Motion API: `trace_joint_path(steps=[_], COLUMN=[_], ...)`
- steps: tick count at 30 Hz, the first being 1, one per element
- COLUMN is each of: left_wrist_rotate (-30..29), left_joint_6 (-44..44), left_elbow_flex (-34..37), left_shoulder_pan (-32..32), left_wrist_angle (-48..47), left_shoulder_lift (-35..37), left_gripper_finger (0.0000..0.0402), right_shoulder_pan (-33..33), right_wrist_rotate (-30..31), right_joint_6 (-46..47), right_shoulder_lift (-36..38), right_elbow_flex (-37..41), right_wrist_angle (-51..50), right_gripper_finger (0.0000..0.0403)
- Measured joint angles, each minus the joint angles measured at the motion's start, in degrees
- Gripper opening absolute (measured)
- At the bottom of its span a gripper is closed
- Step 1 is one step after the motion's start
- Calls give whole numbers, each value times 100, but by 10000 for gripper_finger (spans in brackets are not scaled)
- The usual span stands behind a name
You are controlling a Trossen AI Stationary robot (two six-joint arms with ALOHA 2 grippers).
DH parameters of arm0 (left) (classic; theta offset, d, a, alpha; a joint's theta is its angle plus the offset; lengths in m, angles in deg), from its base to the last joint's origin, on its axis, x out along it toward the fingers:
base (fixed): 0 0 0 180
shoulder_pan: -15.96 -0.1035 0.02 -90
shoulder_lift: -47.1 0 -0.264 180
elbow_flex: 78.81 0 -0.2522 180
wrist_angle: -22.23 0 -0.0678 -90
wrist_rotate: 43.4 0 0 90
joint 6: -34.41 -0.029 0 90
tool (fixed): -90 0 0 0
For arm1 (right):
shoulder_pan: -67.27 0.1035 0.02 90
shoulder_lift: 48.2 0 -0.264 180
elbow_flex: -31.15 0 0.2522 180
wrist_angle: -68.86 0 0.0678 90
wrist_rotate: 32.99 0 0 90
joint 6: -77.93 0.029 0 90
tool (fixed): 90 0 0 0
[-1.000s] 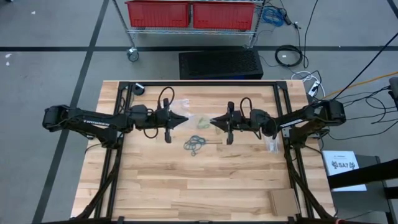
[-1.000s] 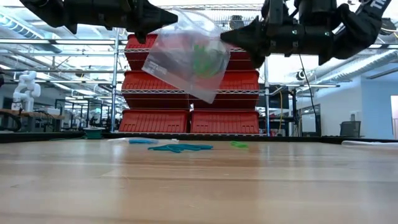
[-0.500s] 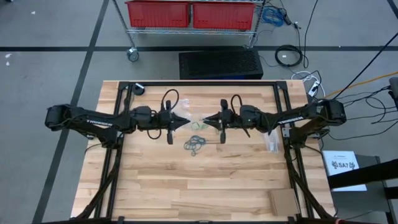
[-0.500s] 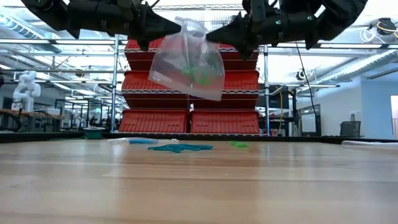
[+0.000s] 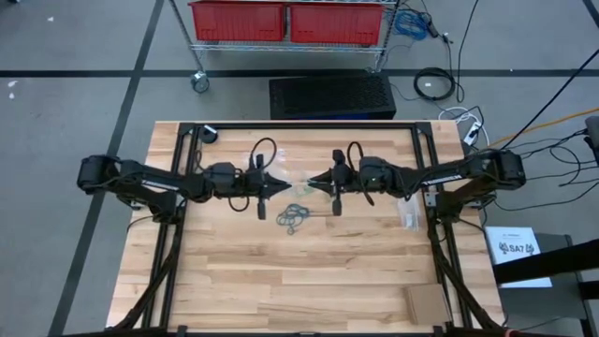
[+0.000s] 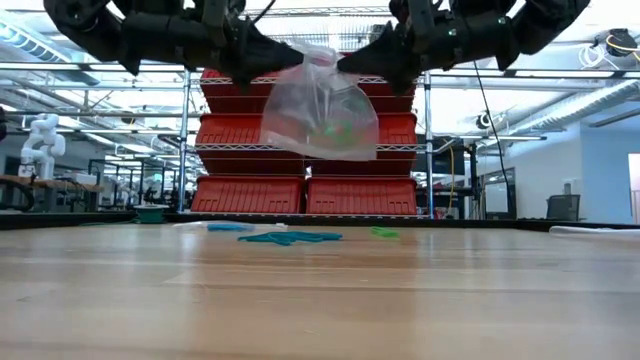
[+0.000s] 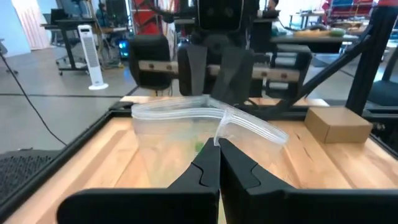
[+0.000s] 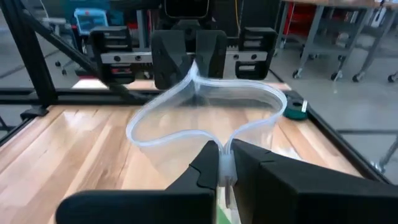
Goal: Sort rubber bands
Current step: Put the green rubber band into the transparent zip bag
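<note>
Above the middle of the pale wooden desk (image 5: 281, 271) the two arms met tip to tip, sharing a clear plastic zip bag (image 6: 318, 105) that hung in the air between them. The left tool (image 7: 216, 144) was pinched tight on one lip of the bag's mouth, and the right tool (image 8: 222, 152) was clamped on the opposite lip. In the right wrist view the rim bowed into an open loop. That arrangement made sense as a way to keep the mouth spread and facing up, so that the contents stayed inside and more could be dropped in.

A few small green rubber bands (image 6: 335, 127) sat low in the hanging bag, showing through its clear wall. The rest lay loose on the desk just below the tools: a tangled cluster of dark grey-blue and bright blue rubber bands (image 5: 294, 217), with a small green band (image 6: 384, 232) lying a little apart from it in the low view. With both tools occupied by the bag, neither was free to pick; judging by this, one side would have to let go before another band could be lifted. A second clear bag (image 5: 408, 217) lay on the desk near the right arm, probably for another colour.
</note>
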Motion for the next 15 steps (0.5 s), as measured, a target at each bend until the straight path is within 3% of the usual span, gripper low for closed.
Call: trace_joint_path(steps=[8, 15], left_wrist_rotate=[-169, -214], left_joint_6=[-8, 137], left_elbow_flex=[0, 0], left_shoulder_pan=[-2, -2], left_wrist_angle=[336, 684], left_shoulder_lift=[-309, -629], left_gripper_finger=[0, 0], right_shoulder_pan=[0, -52], right_wrist_rotate=[38, 338], right_joint_6=[-77, -5], right_shoulder_lift=[507, 497], right_elbow_flex=[-741, -1186], right_wrist_angle=[-2011, -3496], right_gripper_finger=[5, 21])
